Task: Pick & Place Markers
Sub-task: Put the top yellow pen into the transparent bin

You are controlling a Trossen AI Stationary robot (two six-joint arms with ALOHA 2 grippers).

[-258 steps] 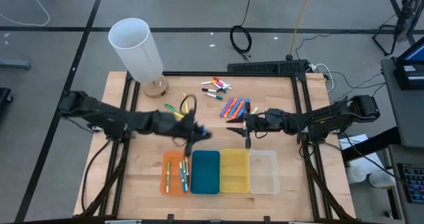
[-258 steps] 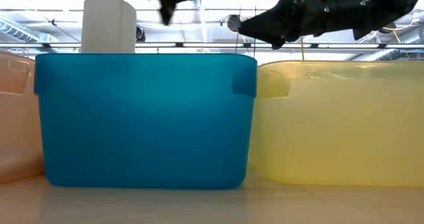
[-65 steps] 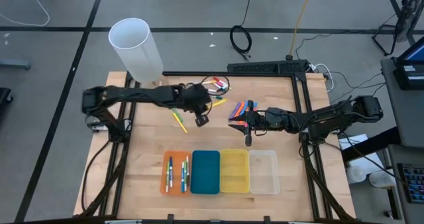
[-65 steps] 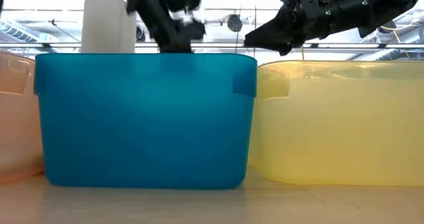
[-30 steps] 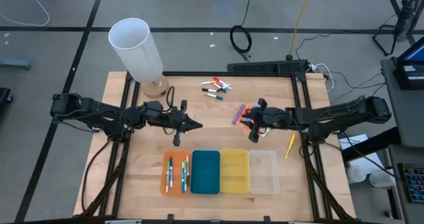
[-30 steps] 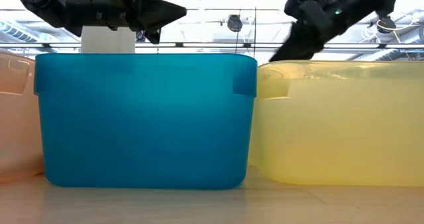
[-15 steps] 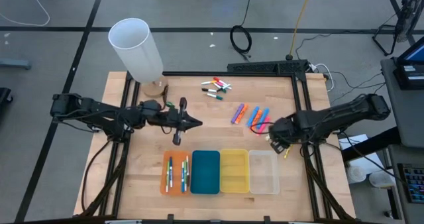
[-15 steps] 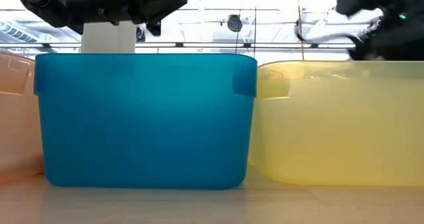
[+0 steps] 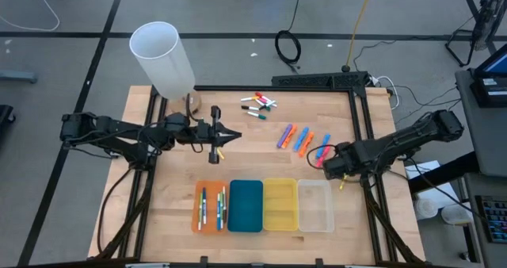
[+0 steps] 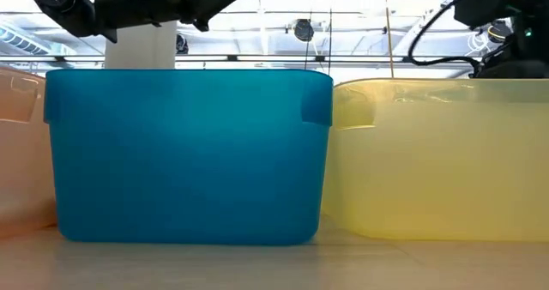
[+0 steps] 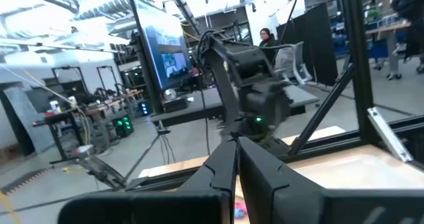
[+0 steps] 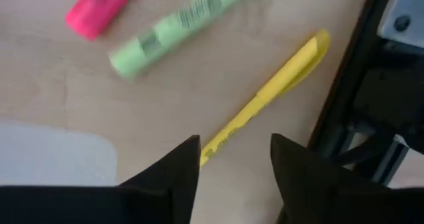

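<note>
Between the spread fingers of the right gripper (image 12: 228, 159) lies a yellow marker (image 12: 268, 95), untouched on the table (image 12: 53, 71).

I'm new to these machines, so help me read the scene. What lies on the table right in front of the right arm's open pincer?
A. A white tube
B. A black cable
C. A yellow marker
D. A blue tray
C: the right wrist view shows a yellow marker lying on the wood between the right pincer's spread fingers.
</note>
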